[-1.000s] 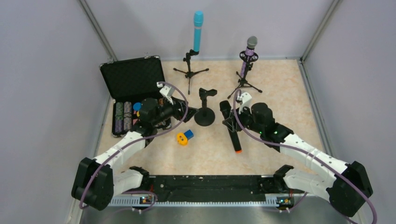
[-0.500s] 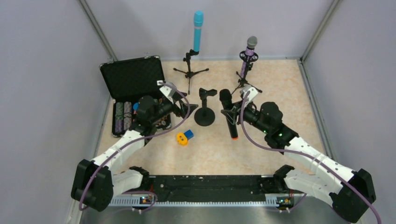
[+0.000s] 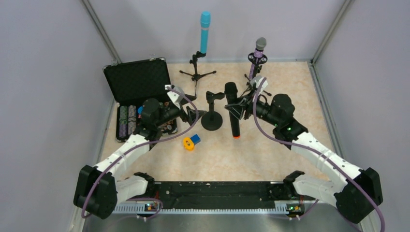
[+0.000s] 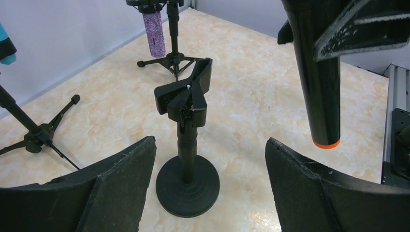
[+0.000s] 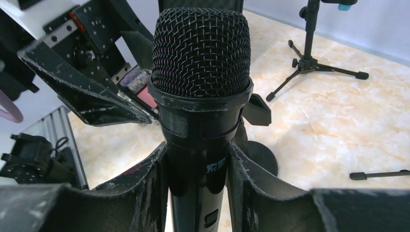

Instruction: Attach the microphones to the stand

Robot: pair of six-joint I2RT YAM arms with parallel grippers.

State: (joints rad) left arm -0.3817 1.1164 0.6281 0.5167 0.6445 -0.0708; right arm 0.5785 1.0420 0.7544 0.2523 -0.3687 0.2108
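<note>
My right gripper (image 3: pixel 238 110) is shut on the black microphone (image 3: pixel 232 110) just below its grille. The mic hangs upright with its orange end (image 4: pixel 325 143) off the table, just right of the round-base stand (image 3: pixel 212 119). That stand's clip (image 4: pixel 186 94) is empty. My left gripper (image 4: pixel 210 150) is open, facing the stand's clip from the left. The light-blue microphone (image 3: pixel 205 30) and the purple microphone (image 3: pixel 257 54) stand in tripod stands at the back. In the right wrist view both fingers press the black mic's body (image 5: pixel 202 87).
An open black case (image 3: pixel 138 79) with poker chips (image 3: pixel 128 121) lies at the left, behind my left arm. A small orange-and-blue object (image 3: pixel 190 141) rests on the table in front of the stand. Tripod legs (image 3: pixel 252 89) spread behind my right gripper.
My right gripper has lifted the black microphone from a slanted pose and carried it left and back, upright beside the round-base stand. The left gripper has hardly moved.
</note>
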